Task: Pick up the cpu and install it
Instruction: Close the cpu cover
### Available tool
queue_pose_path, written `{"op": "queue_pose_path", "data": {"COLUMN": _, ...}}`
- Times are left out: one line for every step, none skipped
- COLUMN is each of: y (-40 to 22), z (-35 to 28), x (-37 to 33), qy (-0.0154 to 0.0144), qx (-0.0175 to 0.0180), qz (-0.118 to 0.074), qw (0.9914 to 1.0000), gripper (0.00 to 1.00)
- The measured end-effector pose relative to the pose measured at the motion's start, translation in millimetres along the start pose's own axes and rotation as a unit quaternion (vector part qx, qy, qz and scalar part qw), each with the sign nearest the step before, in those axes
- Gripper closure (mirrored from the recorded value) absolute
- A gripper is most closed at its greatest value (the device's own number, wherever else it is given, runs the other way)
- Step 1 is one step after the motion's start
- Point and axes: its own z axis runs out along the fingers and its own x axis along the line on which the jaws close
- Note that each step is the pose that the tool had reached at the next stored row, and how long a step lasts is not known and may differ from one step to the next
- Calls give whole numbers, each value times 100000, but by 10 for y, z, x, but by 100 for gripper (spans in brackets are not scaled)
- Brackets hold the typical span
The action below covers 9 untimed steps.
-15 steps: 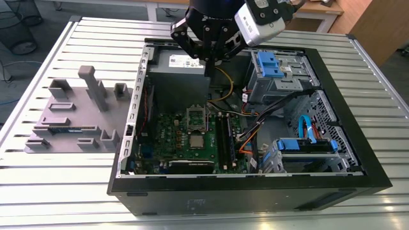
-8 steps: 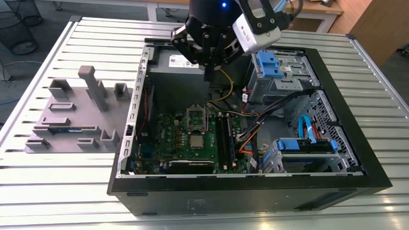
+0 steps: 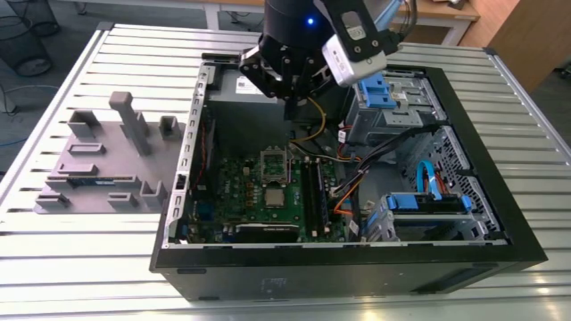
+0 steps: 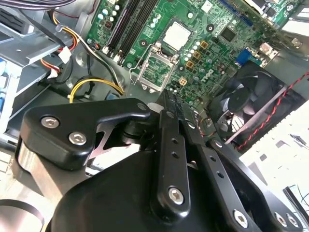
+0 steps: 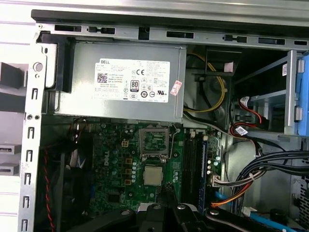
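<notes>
Your gripper (image 3: 295, 110) hangs above the open case (image 3: 464, 174), near its power supply (image 5: 120, 79) edge; jaws look pinched together, holding nothing. The cpu (image 5: 152, 175) lies flat on the motherboard (image 3: 241, 194), just beside the open socket frame (image 5: 154, 142), memory slots (image 5: 190, 159) along its other side.

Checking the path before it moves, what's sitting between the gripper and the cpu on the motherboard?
In the first wrist view, only green motherboard with small components lies between the gripper and the cpu; the socket frame stands beyond the cpu.
</notes>
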Motion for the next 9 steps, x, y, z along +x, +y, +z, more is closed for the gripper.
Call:
{"op": "queue_pose_path", "data": {"y": 0, "z": 16, "x": 0, "qy": -3, "qx": -2, "qz": -1, "qw": 100000, "gripper": 89}}
{"op": "queue_pose_path", "data": {"y": -1, "z": 31, "x": 0, "qy": 0, "qx": 2, "qz": -2, "qw": 100000, "gripper": 89}}
{"op": "queue_pose_path", "data": {"y": -1, "z": 47, "x": 0, "qy": -1, "qx": 0, "qz": -1, "qw": 100000, "gripper": 89}}
{"op": "queue_pose_path", "data": {"y": -2, "z": 62, "x": 0, "qy": 0, "qx": 3, "qz": -2, "qw": 100000, "gripper": 89}}
{"op": "queue_pose_path", "data": {"y": -2, "z": 79, "x": 0, "qy": 0, "qx": 1, "qz": -1, "qw": 100000, "gripper": 89}}
{"op": "queue_pose_path", "data": {"y": -2, "z": 95, "x": 0, "qy": 3, "qx": 5, "qz": -2, "qw": 100000, "gripper": 89}}
{"op": "queue_pose_path", "data": {"y": -3, "z": 111, "x": -1, "qy": 1, "qx": 1, "qz": -3, "qw": 100000, "gripper": 89}}
{"op": "queue_pose_path", "data": {"y": -3, "z": 127, "x": 0, "qy": -1, "qx": 0, "qz": -2, "qw": 100000, "gripper": 89}}
{"op": "queue_pose_path", "data": {"y": -4, "z": 142, "x": -1, "qy": -2, "qx": 1, "qz": -2, "qw": 100000, "gripper": 89}}
